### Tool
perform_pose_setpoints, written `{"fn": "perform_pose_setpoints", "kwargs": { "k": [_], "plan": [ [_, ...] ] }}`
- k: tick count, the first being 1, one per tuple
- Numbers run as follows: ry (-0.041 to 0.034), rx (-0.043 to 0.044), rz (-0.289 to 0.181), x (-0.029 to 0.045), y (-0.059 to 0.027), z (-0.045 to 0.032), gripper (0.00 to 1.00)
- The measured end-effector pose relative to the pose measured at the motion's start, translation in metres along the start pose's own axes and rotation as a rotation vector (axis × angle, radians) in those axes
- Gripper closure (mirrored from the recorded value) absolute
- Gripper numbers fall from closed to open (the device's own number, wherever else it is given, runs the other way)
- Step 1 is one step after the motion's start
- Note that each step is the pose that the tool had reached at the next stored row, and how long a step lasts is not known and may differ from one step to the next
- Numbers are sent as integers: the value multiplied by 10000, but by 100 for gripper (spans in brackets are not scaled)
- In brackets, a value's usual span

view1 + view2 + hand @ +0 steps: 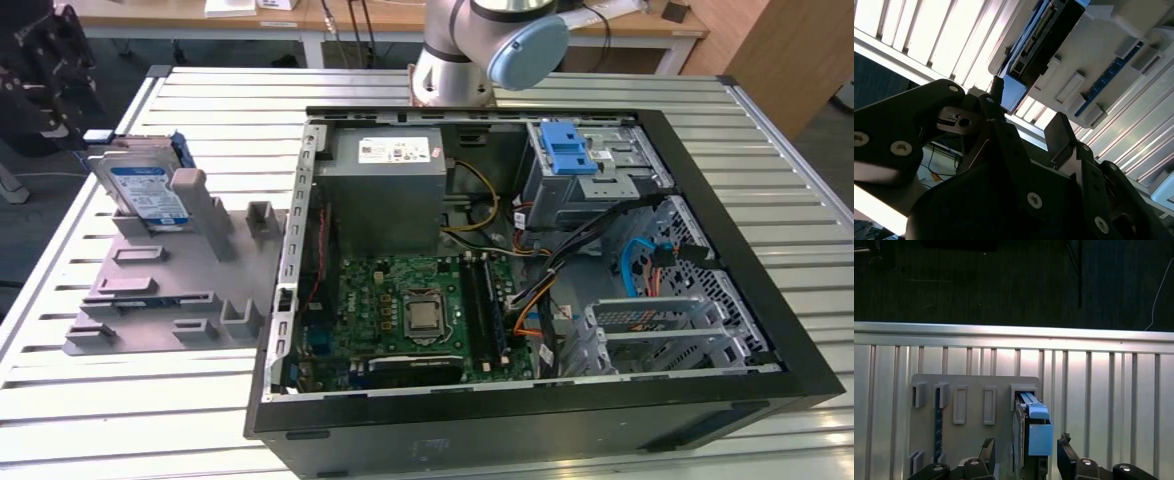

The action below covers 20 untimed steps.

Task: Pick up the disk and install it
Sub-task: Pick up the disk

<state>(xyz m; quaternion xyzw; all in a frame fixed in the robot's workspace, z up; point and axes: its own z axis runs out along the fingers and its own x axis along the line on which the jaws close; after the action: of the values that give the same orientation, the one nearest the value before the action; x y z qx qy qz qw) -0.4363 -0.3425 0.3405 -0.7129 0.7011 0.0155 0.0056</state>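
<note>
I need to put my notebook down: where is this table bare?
Bare table lies between the grey fixture plate and the near edge, exterior view's left, and beyond the computer case. Crowded: inside the case, and the plate's corner holding the disk.

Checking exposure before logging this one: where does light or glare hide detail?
Exterior view: even light, computer case interior shaded but still visible. Second wrist view: table slats glare white, gripper nearly black. First wrist view: floor beyond the table dark, disk clearly lit.
</note>
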Motion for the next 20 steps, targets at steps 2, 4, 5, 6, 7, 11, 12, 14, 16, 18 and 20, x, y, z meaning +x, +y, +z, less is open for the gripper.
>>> {"fn": "perform_pose_setpoints", "kwargs": {
  "k": [2, 4, 5, 6, 7, 11, 12, 14, 16, 18, 20],
  "plan": [
    [0, 0, 0, 0, 0, 10, 40],
    [0, -1, -1, 1, 0, 19, 40],
    [0, -1, -1, 1, -1, 23, 40],
    [0, -1, 0, 1, -1, 27, 40],
    [0, -1, 0, 1, -1, 31, 40],
    [-1, 0, 13, 0, -1, 49, 40],
    [-1, 1, 33, 0, -1, 54, 40],
    [-1, 2, 59, -4, -1, 68, 40],
    [-4, 3, 60, -5, -1, 85, 40],
    [-4, 1, 60, -5, -2, 111, 40],
    [-4, 2, 60, -4, -2, 146, 40]
  ]
}}
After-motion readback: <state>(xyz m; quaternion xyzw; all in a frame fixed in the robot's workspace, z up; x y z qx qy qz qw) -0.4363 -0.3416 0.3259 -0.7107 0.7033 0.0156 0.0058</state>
